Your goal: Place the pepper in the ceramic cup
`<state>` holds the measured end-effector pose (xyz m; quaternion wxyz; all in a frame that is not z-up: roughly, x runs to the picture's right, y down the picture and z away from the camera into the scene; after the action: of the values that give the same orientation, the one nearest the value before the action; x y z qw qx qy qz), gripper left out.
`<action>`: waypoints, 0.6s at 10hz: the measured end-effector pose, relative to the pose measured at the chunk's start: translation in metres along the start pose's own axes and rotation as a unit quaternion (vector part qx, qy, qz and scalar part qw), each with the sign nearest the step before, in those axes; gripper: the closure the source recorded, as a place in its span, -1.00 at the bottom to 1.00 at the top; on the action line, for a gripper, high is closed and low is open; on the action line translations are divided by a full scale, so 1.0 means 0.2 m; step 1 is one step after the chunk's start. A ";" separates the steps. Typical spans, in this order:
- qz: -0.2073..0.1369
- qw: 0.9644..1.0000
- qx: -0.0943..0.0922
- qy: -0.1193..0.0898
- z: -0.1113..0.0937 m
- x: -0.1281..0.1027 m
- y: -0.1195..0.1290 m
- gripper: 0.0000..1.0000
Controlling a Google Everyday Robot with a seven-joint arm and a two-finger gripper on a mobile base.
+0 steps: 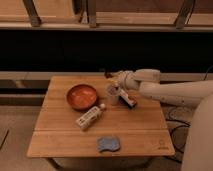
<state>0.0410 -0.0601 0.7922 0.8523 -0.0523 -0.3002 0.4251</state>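
The ceramic cup is a small pale cup standing on the wooden table, just right of the orange-brown bowl. My gripper reaches in from the right on a white arm and hangs well above the cup's rim. The dark red pepper shows at the gripper's fingertips.
A small red-white-dark object lies right of the cup under my arm. A pale bottle-like item lies tilted in front of the bowl. A blue flat pad sits near the front edge. A dark shelf runs behind the table.
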 end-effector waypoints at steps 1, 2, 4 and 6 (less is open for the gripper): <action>0.000 1.000 0.000 0.000 0.00 0.00 0.00 -0.56; 0.000 1.000 0.000 0.000 0.00 0.00 0.00 -0.60; 0.000 1.000 0.000 0.000 0.00 0.00 0.00 -0.60; 0.000 1.000 0.000 0.000 0.00 0.00 0.00 -0.60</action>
<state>0.0411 -0.0600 0.7923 0.8523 -0.0523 -0.3002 0.4252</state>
